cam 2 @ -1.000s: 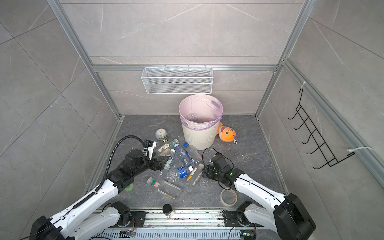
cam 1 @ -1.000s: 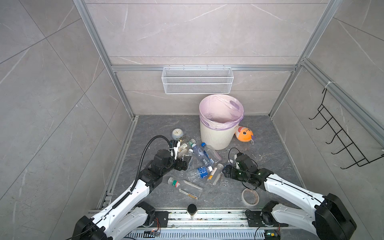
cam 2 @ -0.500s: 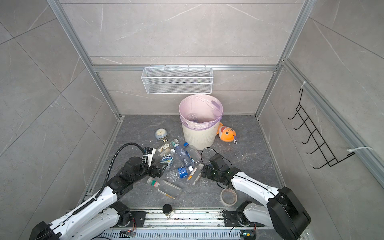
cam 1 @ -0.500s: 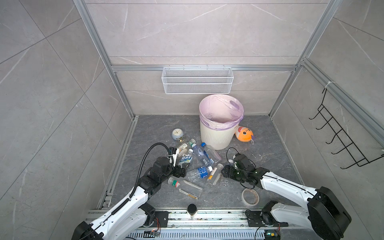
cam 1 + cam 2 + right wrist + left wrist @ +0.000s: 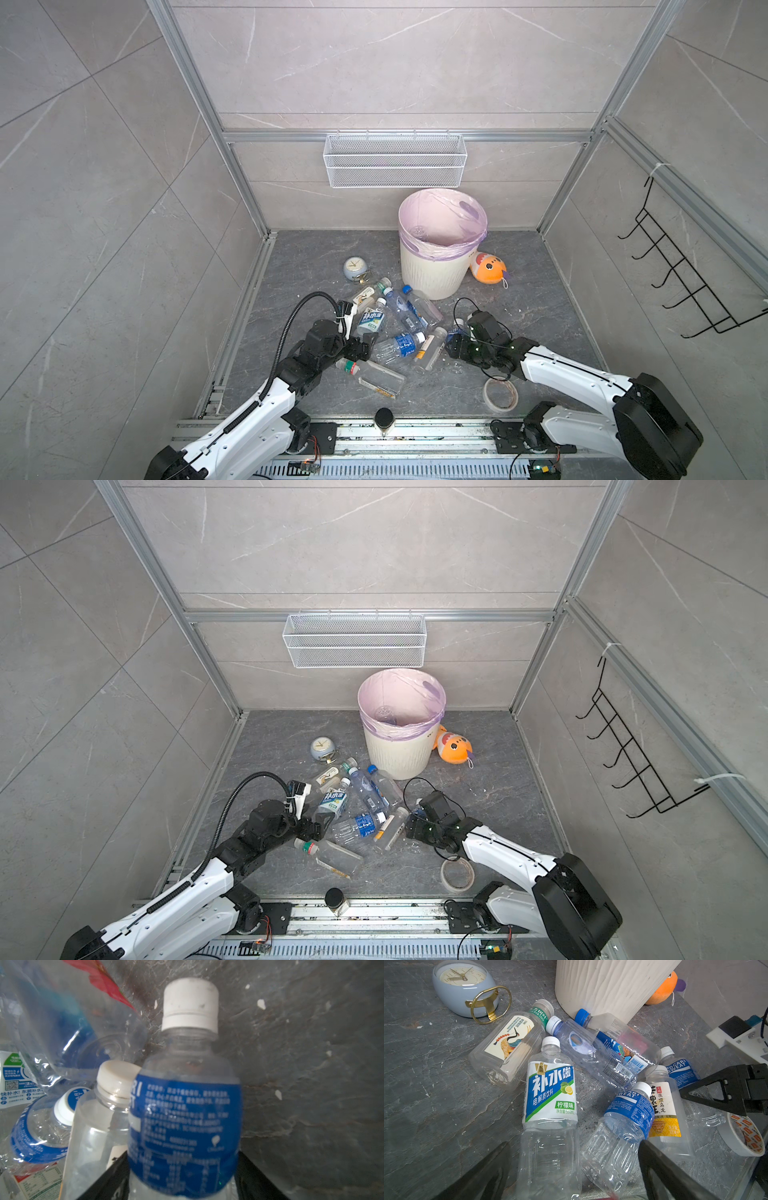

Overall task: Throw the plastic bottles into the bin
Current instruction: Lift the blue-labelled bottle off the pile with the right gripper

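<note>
both top views: high overhead, far off, angled down on the whole floor [image 5: 519,291]. left wrist view: low behind the left gripper [image 5: 574,1144], facing the plastic bottles [image 5: 550,1093] just ahead. right wrist view: even nearer, blurred, blue-labelled bottle [image 5: 185,1122] inside the right gripper [image 5: 180,1159]. shared throughout: those bottles.

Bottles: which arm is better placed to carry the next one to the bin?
Right. The right hand straddles a blue-label bottle, a finger on each side; whether it grips yet is unclear. The left hand hangs open over the pile, centred on no one bottle.
</note>
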`<state>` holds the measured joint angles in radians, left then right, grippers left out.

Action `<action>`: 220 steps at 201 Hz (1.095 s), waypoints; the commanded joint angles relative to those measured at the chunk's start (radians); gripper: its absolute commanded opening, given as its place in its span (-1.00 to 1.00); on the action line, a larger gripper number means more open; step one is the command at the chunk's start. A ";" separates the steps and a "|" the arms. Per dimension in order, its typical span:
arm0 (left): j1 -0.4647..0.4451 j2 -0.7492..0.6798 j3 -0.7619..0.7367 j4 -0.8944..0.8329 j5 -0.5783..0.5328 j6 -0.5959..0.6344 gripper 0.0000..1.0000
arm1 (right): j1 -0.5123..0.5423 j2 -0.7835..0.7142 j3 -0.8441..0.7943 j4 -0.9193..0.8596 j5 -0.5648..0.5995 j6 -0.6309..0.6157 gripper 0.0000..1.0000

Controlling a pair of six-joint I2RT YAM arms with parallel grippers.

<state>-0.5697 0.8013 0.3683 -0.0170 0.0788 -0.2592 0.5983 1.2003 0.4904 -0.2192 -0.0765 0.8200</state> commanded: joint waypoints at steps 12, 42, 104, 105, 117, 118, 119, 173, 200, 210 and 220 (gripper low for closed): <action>-0.005 -0.020 -0.012 0.049 0.012 0.020 0.93 | 0.006 -0.015 -0.017 0.010 -0.005 0.002 0.46; -0.004 -0.022 -0.018 0.055 0.009 0.021 0.94 | 0.006 -0.036 -0.021 0.009 0.001 -0.003 0.38; -0.005 -0.016 -0.028 0.070 0.017 0.021 0.93 | 0.008 -0.179 -0.059 0.005 0.055 -0.037 0.30; -0.005 -0.017 -0.028 0.070 0.017 0.021 0.93 | 0.008 -0.181 -0.059 0.004 0.056 -0.038 0.30; -0.005 -0.015 -0.028 0.072 0.018 0.021 0.93 | 0.010 -0.223 -0.075 0.012 0.070 -0.047 0.28; -0.005 -0.016 -0.028 0.072 0.017 0.021 0.93 | 0.010 -0.229 -0.077 0.011 0.072 -0.048 0.27; -0.005 -0.015 -0.028 0.072 0.016 0.022 0.93 | 0.010 -0.233 -0.077 0.011 0.073 -0.048 0.27; -0.006 -0.009 -0.028 0.075 0.018 0.020 0.93 | 0.014 -0.371 -0.095 0.002 0.104 -0.095 0.16; -0.006 -0.009 -0.028 0.075 0.017 0.020 0.93 | 0.014 -0.390 -0.084 -0.014 0.109 -0.110 0.09; -0.005 -0.011 -0.028 0.074 0.016 0.019 0.93 | 0.015 -0.401 -0.083 -0.016 0.110 -0.114 0.08; -0.006 -0.010 -0.028 0.073 0.015 0.020 0.93 | 0.016 -0.415 -0.083 -0.019 0.109 -0.119 0.07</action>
<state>-0.5697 0.7933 0.3470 0.0093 0.0834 -0.2569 0.6079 0.8200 0.4000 -0.2203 0.0120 0.7361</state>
